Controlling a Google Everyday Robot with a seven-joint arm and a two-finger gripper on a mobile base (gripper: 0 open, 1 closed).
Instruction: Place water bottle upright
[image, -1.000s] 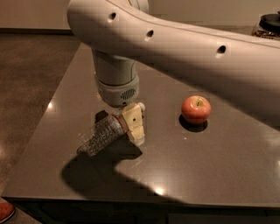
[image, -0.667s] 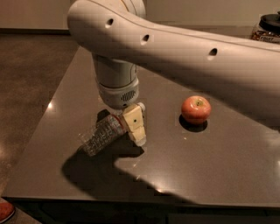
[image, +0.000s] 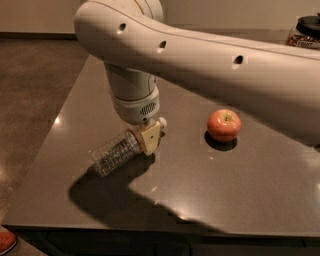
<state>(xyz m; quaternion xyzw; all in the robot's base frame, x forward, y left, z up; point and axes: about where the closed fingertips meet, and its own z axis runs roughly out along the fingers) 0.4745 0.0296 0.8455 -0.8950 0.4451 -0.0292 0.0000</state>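
**Dark table, gripper closing at the bottle's neck: lift not yet begun**

Setting: a dark, glossy table (image: 280, 200) over a brown floor (image: 30, 75), with a lidded jar (image: 305, 31) at the far right edge of the view.

Item 1: water bottle (image: 116, 152). It was clear and ribbed and lay slanted near the table's left front. Its base was down toward the left, and its white cap (image: 161, 121) was raised toward the right. The label band was hidden.

Item 2: gripper (image: 148, 142). It hung from the pale arm (image: 210, 60) straight over the bottle's neck end and was closing on the water bottle just below the cap. One cream finger (image: 150, 137) lay across the near side; the other was hidden behind the bottle.

Item 3: apple (image: 224, 125). It was red, sat well apart to the right, and played no part.

Change noted: against the views of a second before, the cap showed clear above the finger, as it had then. The bottle's slant looked unchanged, and its base had hardly shifted. The arm's long link sat slightly lower in the view.

Assessment: the grasp was still being made and the tilt toward upright not yet started. The base probably still bore on the table, so all of the turn remained. A smooth neck could slip in the gripper as the angle rose
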